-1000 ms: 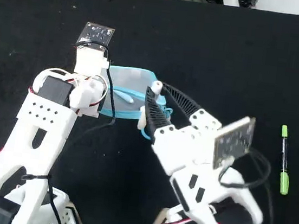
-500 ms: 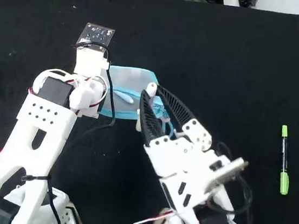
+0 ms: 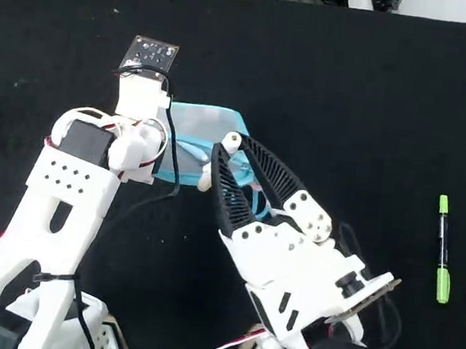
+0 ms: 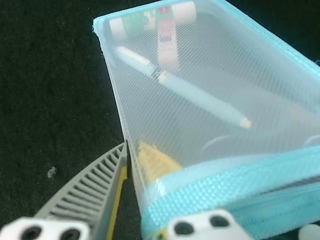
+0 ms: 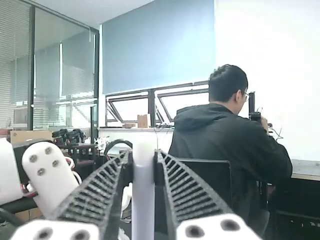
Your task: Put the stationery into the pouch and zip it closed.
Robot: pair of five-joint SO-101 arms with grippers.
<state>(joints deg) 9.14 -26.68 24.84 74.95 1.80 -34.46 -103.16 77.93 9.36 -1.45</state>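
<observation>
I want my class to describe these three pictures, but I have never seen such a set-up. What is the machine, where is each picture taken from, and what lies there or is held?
Two white robot arms sit at a black table. One camera looks down from above; one rides on each arm's wrist. The left gripper holds a see-through pouch with stationery already inside. The right gripper clamps a white stick beside the pouch. A green pen lies loose on the table.

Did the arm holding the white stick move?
Yes. The right gripper with the stick slid a little left across the pouch, and its wrist sank toward the table's near edge.
</observation>
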